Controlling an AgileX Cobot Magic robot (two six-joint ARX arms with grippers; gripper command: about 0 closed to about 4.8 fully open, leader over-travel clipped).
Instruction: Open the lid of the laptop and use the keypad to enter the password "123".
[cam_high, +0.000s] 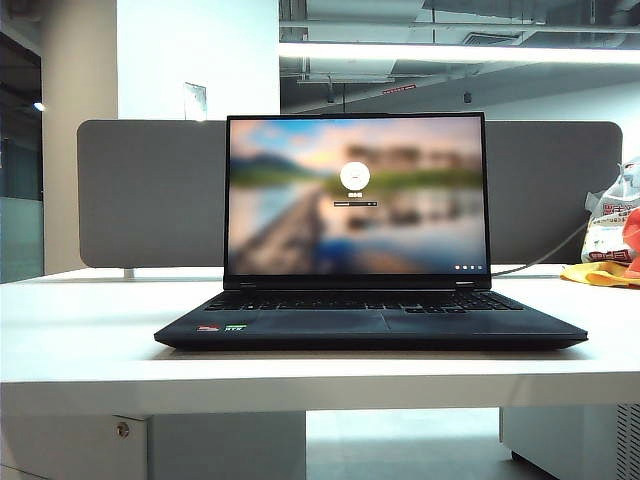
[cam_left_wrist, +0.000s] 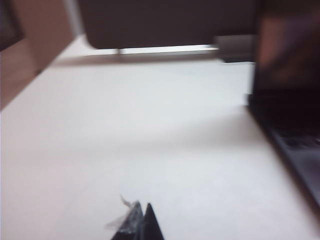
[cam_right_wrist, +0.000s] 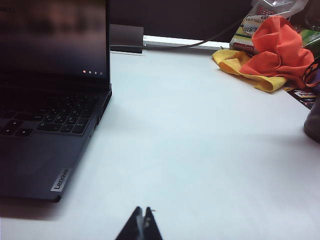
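One laptop (cam_high: 370, 325) on my white worktop (cam_high: 90, 330), centred, in front of one grey divider board (cam_high: 150, 190). One lid (cam_high: 357, 195), already up and near vertical, screen lit with a blurred landscape and a login prompt. One keypad (cam_high: 365, 300) spans the base behind the wide trackpad (cam_high: 380, 322); two small stickers, one red, one green, on the front left of the palm rest (cam_high: 222, 327).

Two hands, neither visible from the exterior camera. Left hand (cam_left_wrist: 141, 212): only the dark fingertips show at the frame edge, pressed together, holding nothing. Picture is motion-blurred. It sits over bare worktop, with the laptop well off to one side of it; I see just the base edge and the dark lid edge there. Not touching.

Right hand (cam_right_wrist: 143, 216): tips also pinched shut, nothing in them. Over bare worktop, with the laptop's front right corner and "Lenovo" badge (cam_right_wrist: 60, 180) near it on the other side; keypad's right end and lid corner are beyond that. Apart, no contact.

Clutter at the far right of the worktop: one orange cloth (cam_right_wrist: 277, 50) on one yellow cloth (cam_right_wrist: 235, 62), one plastic bag (cam_high: 612, 215) behind them, one dark object (cam_right_wrist: 313, 120) cut off by the frame, can't tell what. One cable (cam_right_wrist: 200, 42) runs along the back toward the laptop.
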